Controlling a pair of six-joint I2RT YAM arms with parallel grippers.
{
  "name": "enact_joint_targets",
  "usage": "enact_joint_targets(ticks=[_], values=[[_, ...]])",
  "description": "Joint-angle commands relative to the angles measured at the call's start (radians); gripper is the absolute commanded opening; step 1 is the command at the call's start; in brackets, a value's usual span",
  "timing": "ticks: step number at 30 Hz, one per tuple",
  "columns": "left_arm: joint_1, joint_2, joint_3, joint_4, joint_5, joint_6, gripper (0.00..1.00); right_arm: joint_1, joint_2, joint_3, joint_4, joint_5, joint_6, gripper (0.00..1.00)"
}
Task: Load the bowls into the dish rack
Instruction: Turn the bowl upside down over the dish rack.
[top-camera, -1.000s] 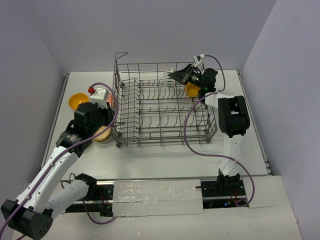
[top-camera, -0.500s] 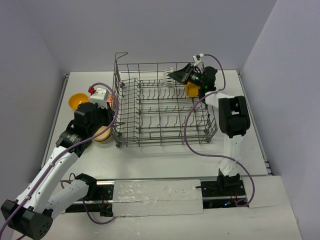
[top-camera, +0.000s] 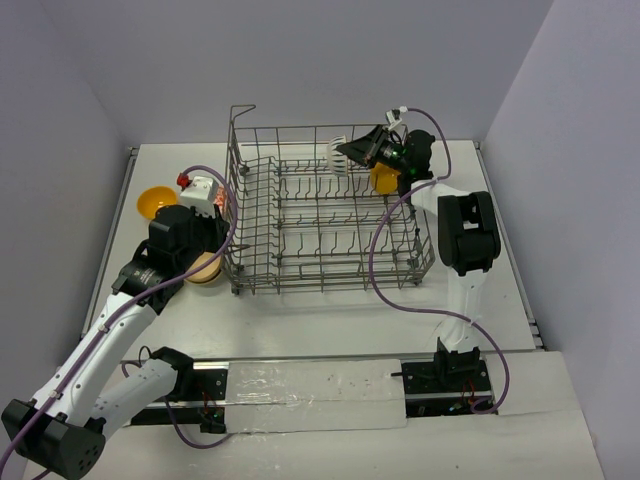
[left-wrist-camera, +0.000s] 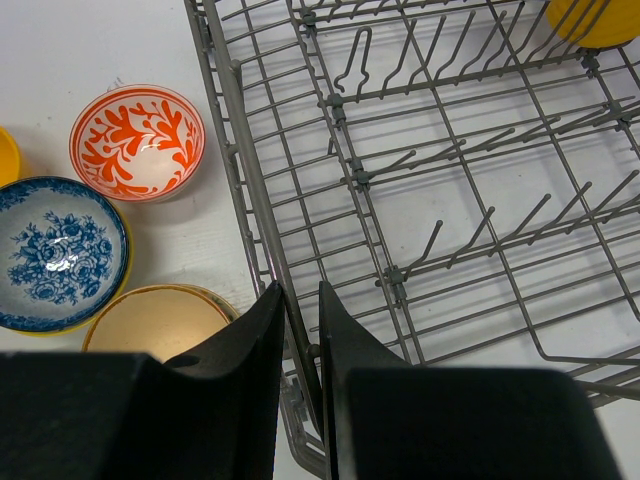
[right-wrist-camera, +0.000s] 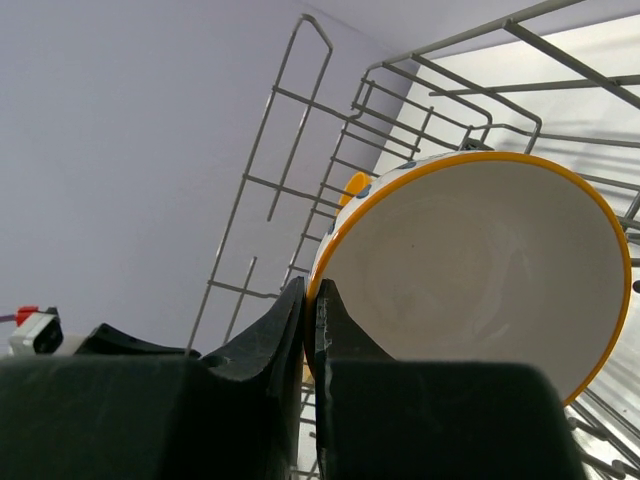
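The large rectangular grey metal wire dish rack (top-camera: 320, 225) fills the middle of the white table (top-camera: 330, 320). A bare strip of table runs along its near side and a broader one lies to its right. Pale purple-grey walls (top-camera: 300, 60) close in on the left, right and behind. The rack's rows of upright tines stand mostly unfilled. A smooth orange-yellow bowl (top-camera: 383, 179) sits in its far right corner, and a raised loop handle (top-camera: 243, 110) rises at its far left corner.

Clustered on the table left of the rack are a glossy red-and-white patterned bowl (left-wrist-camera: 138, 142), a blue-patterned bowl (left-wrist-camera: 60, 253), a matte tan bowl (left-wrist-camera: 155, 322) and a second orange-yellow bowl (top-camera: 152, 202).

The left gripper (left-wrist-camera: 300, 350) is closed narrow on the rack's left rim wire, with the tan bowl just beside it. The right gripper (right-wrist-camera: 310, 305) pinches the rim of a white striped bowl with an orange-yellow edge (right-wrist-camera: 470, 260), held tilted over the rack's far rows. Whether it touches the tines cannot be told.
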Motion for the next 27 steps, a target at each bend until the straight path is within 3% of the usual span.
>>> enact_joint_targets(ticks=[1,11,16,21,27], values=[[-0.018,-0.011,-0.008,-0.001,0.061,0.029,0.0,0.014,0.059,-0.034,-0.067,-0.089,0.109,0.0],[-0.023,-0.014,-0.008,-0.002,0.056,0.029,0.0,0.014,0.111,-0.047,0.083,-0.097,0.257,0.0],[-0.023,-0.011,-0.01,-0.002,0.055,0.029,0.0,0.012,0.11,-0.047,0.088,-0.092,0.251,0.0],[-0.026,-0.011,-0.013,-0.004,0.053,0.027,0.0,0.004,0.067,-0.054,-0.066,-0.074,0.12,0.0],[-0.034,-0.014,-0.014,-0.007,0.044,0.027,0.0,-0.011,0.045,-0.074,-0.128,-0.068,0.08,0.02]])
